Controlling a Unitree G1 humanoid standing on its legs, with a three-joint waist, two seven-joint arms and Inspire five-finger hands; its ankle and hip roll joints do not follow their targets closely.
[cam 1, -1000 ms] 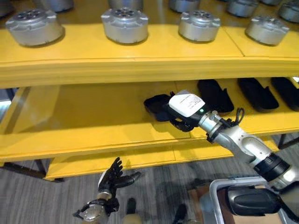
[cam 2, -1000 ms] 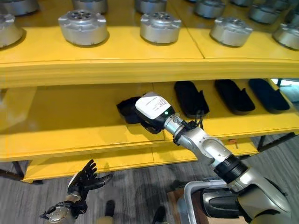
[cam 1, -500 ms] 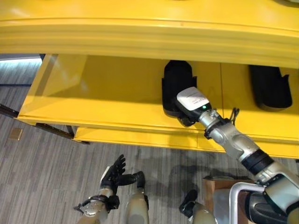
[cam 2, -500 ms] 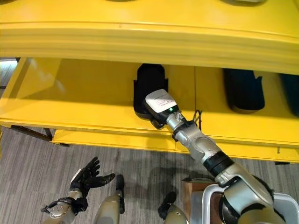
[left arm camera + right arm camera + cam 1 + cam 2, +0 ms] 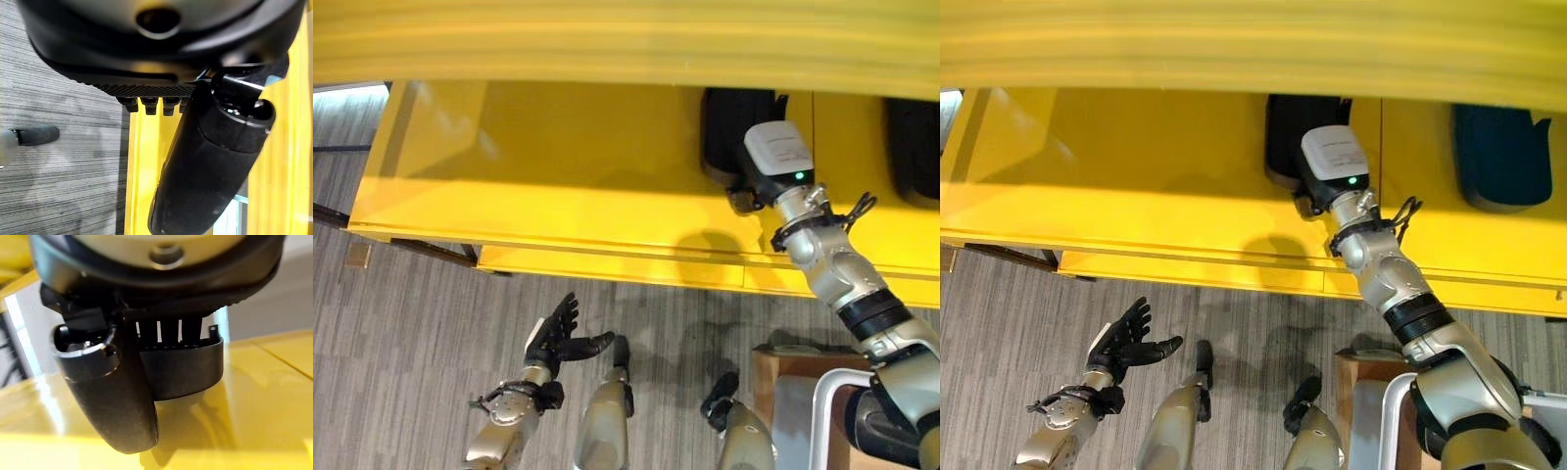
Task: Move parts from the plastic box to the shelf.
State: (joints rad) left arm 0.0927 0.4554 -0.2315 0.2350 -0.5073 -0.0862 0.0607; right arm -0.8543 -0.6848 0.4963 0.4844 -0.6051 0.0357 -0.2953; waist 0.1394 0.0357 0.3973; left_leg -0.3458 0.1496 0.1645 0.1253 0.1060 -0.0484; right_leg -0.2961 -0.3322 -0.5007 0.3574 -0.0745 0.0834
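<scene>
Yellow shelf (image 5: pixel 558 196) spans our view. Right hand (image 5: pixel 756 188) grips black part (image 5: pixel 736 127), upper end hidden, long axis near-far. Left hand (image 5: pixel 558 338) hangs low with fingers spread.

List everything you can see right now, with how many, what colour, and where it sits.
shelf: one, yellow, across the upper part of the head views, with a lower board beneath it.
black part: one, just above the shelf board, with the right hand on its near end.
second black part: one, dark, on the same board, further to the robot's right.
plastic box: one, grey rim, at the lower right corner.
floor: grey planks, below the shelf.
left hand: dark, fingers spread, low over the floor, holding nothing.
right hand: dark under a white cover, fingers over the black part's edge.
</scene>
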